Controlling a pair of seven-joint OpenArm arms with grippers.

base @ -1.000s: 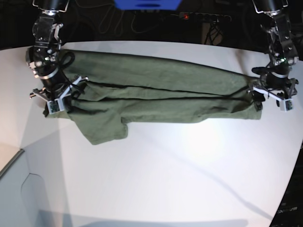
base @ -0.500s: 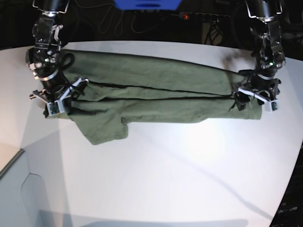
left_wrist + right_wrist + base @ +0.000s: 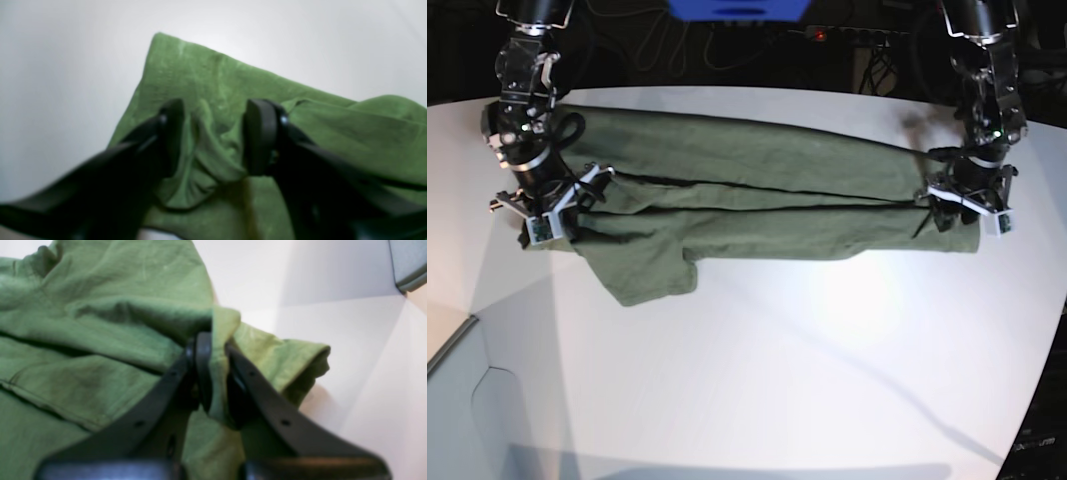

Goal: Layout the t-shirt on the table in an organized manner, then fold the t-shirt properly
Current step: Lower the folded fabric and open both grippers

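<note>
Two grippers sit at opposite ends of the shirt [image 3: 757, 195], which lies stretched as a long, loosely folded band across the upper part of the table [image 3: 807, 350] in the base view, one sleeve hanging down toward lower left.

At upper left of that view, the right gripper [image 3: 213, 373] has its jaws pressed together on a fold of shirt; in its wrist view the pinched cloth stands up between the black fingers [image 3: 203, 366], with the sleeve hem just to the right of them.

At upper right, the left gripper [image 3: 213, 136] is over the shirt's other end. Its wrist view shows the fingers [image 3: 260, 136] partly spread, a bunched ridge of cloth rising in the gap between them. The ridge touches the right finger; whether it is truly pinched I cannot tell. The shirt's corner points to the upper middle of that frame, bare table beyond.

Against the base view a second ago, the left gripper has moved inward and slightly down, from past the shirt's end onto it. The right gripper and the shirt's outline look unchanged.
</note>
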